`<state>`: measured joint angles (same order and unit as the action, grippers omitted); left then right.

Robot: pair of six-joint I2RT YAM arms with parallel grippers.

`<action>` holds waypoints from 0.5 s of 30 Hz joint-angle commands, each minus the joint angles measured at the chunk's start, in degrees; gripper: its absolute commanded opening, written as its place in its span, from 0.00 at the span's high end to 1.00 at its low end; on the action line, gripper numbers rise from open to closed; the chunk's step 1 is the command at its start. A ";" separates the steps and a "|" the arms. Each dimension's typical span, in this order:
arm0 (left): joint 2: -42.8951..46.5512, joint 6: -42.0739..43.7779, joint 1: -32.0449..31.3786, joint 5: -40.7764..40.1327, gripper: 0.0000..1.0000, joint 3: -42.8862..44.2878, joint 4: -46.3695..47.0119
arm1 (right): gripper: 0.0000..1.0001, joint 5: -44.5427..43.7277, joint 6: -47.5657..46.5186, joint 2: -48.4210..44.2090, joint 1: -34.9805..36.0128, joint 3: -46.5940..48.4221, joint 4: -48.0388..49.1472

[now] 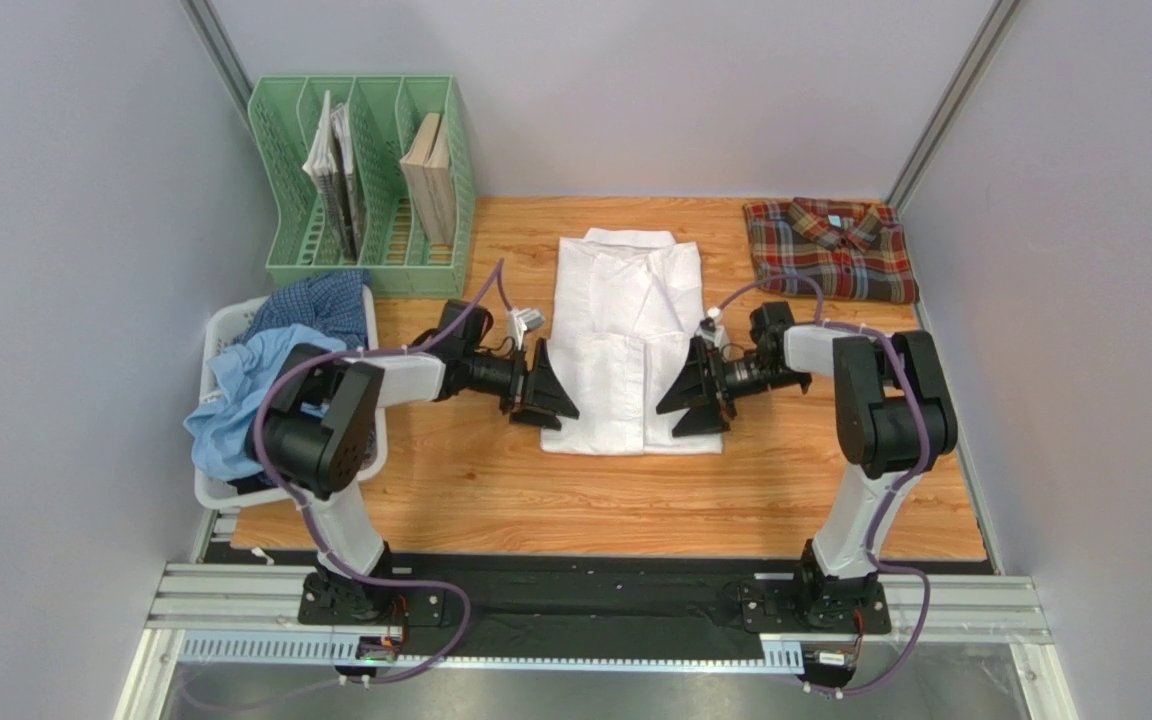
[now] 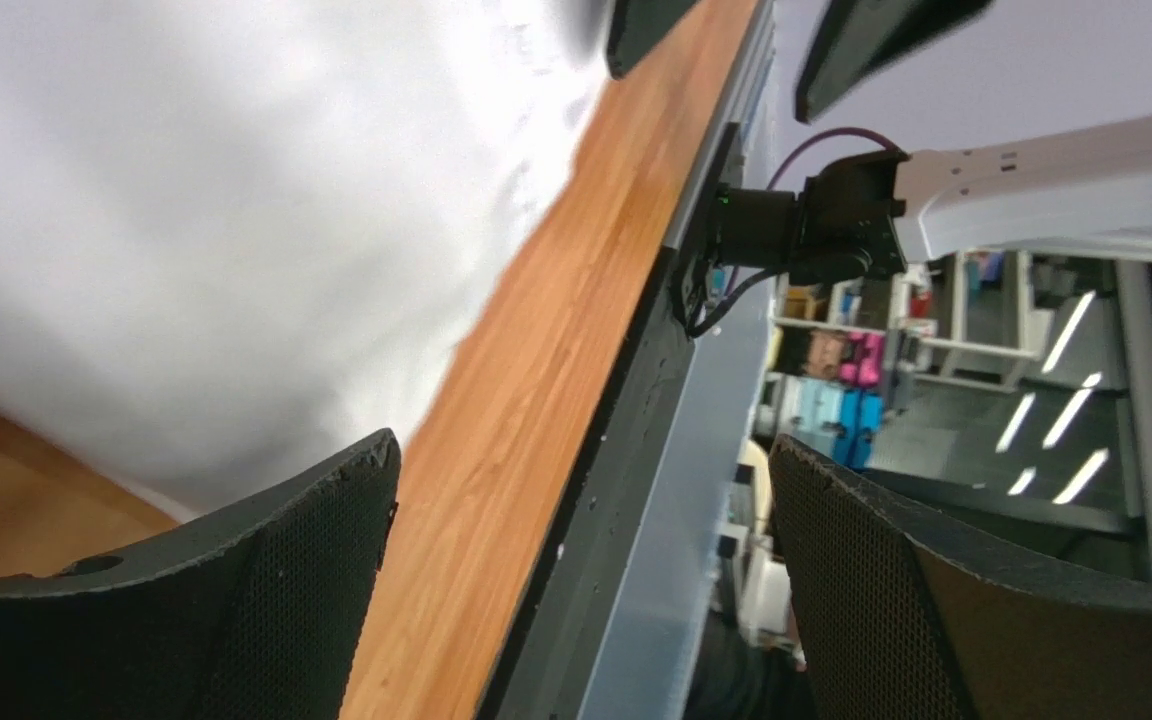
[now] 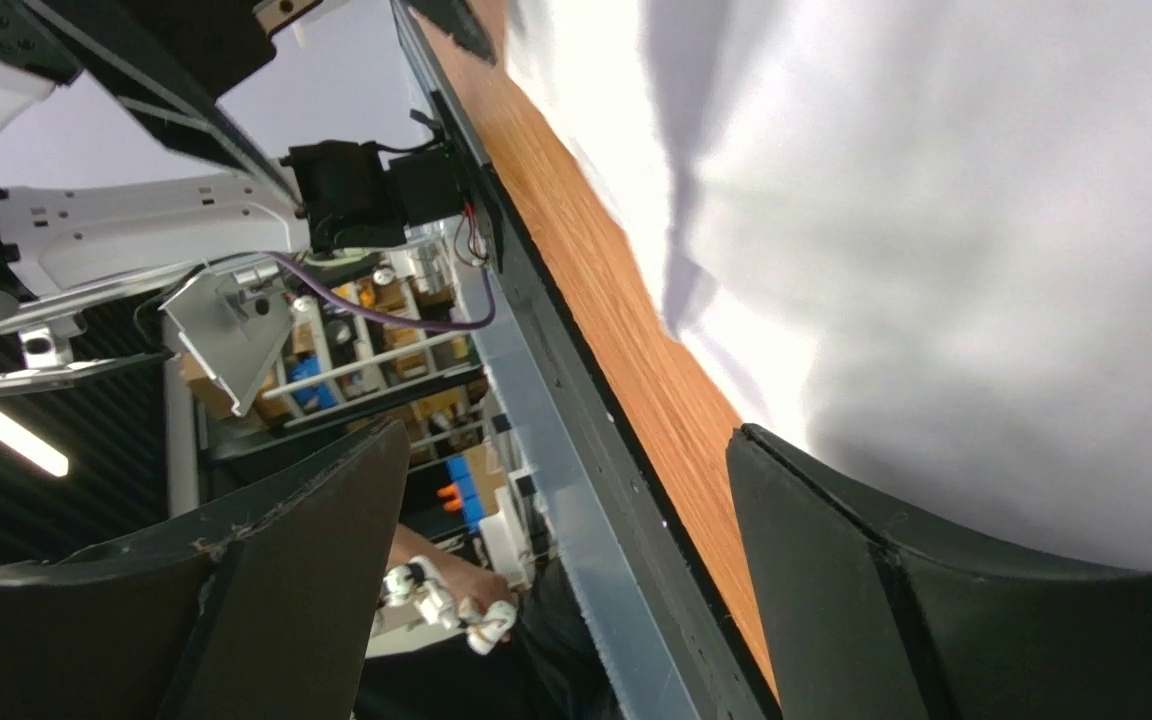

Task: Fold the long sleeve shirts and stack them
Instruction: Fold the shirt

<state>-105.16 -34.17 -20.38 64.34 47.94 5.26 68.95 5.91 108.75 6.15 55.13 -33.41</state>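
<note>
white shirt [image 1: 623, 323] folded, left gripper [image 1: 555, 384], right gripper [image 1: 690, 387] flanking, jaws apart

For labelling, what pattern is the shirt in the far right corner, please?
Red-green-navy plaid shirt, clearest in the top external view.

White arms [image 1: 409, 375], purple cables [image 1: 465, 311], black pincers [image 1: 557, 383]
</note>
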 commanded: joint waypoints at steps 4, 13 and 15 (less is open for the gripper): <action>6.49 14.48 -0.45 -4.82 0.16 14.78 -11.92 | 0.28 -4.61 -2.42 -1.45 -0.79 18.14 -4.40; -16.37 8.86 1.13 -12.47 0.34 33.79 -15.36 | 0.59 -10.32 3.05 16.04 -1.23 30.91 3.70; -18.67 8.33 2.80 -16.06 0.37 33.97 -16.33 | 0.59 -13.38 2.35 16.76 -1.67 30.21 3.79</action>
<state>-119.17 -25.06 -20.10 54.52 80.05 -5.87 60.86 6.90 123.22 5.32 84.40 -31.57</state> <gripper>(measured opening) 0.647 0.416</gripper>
